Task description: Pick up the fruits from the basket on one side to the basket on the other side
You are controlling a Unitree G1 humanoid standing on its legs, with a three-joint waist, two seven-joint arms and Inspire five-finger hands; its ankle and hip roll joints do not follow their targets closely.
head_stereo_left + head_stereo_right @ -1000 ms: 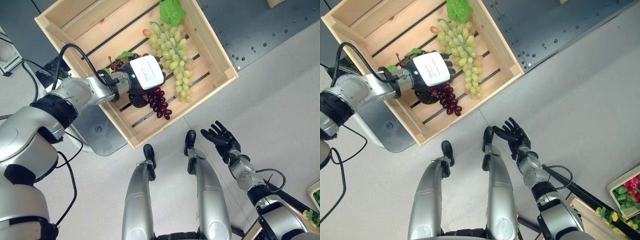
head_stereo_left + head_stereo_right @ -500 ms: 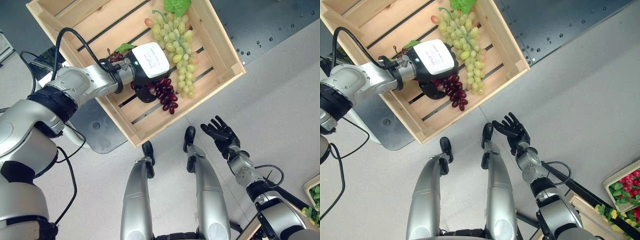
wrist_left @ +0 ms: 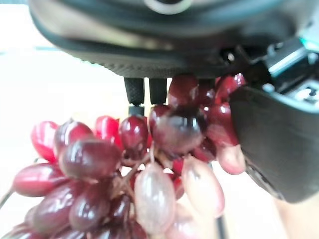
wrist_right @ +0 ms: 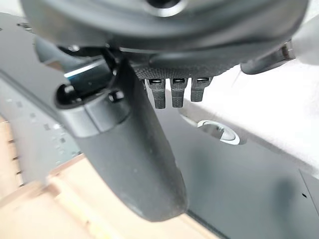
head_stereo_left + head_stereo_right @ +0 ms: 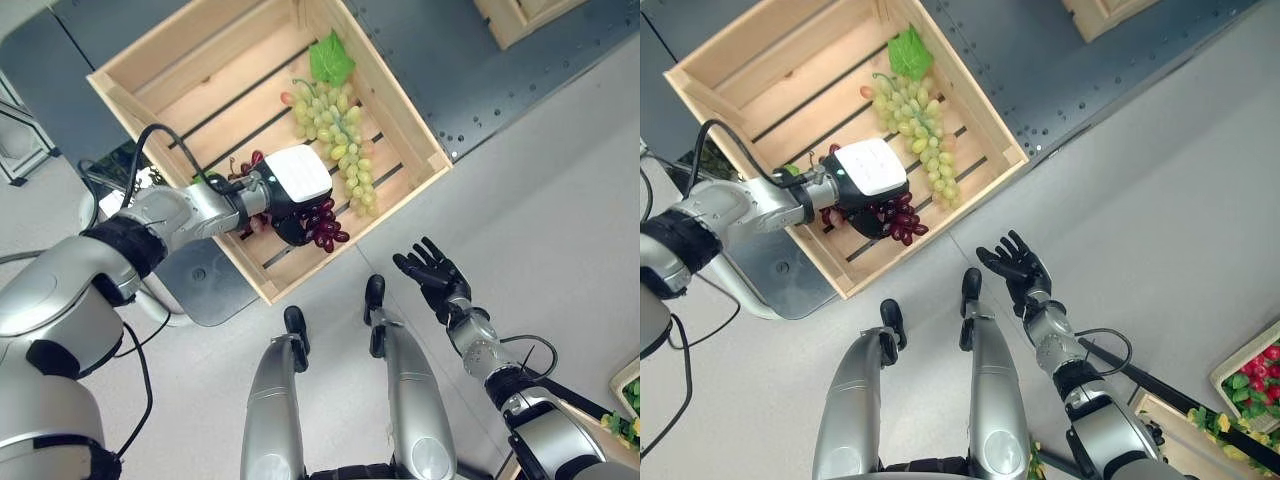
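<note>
A: What is nearest the robot?

B: The right hand (image 5: 436, 281), low on the right over the pale floor (image 5: 560, 220). Its fingers are spread and straight, and it has hold of nothing. In its own wrist view the fingers (image 4: 172, 92) point out over a dark metal plate (image 4: 239, 179).

A: And the left hand?

B: The left hand (image 5: 291, 192) reaches into the near part of the wooden crate (image 5: 408, 120), close to the crate's near wall. Its fingers are curled around the bunch of red grapes (image 5: 326, 225), and part of the bunch hangs out past the hand towards the crate's near corner. In the left wrist view the red berries fill the space between the thumb (image 3: 269, 144) and the fingers (image 3: 134, 92), pressed against both.

A: Is the bunch lifted off the slats?

B: I cannot tell.

A: What lies farther in?

B: The bunch of green grapes (image 5: 335, 135) lies on the slats just beyond the hand, running along the crate's right wall, with a green leaf (image 5: 331, 58) at its far end. The two bunches are just beside each other near the hand.

A: Anything else?

B: At the lower right edge, a corner of a second basket (image 5: 1252, 385) holding red fruit and green leaves.
</note>
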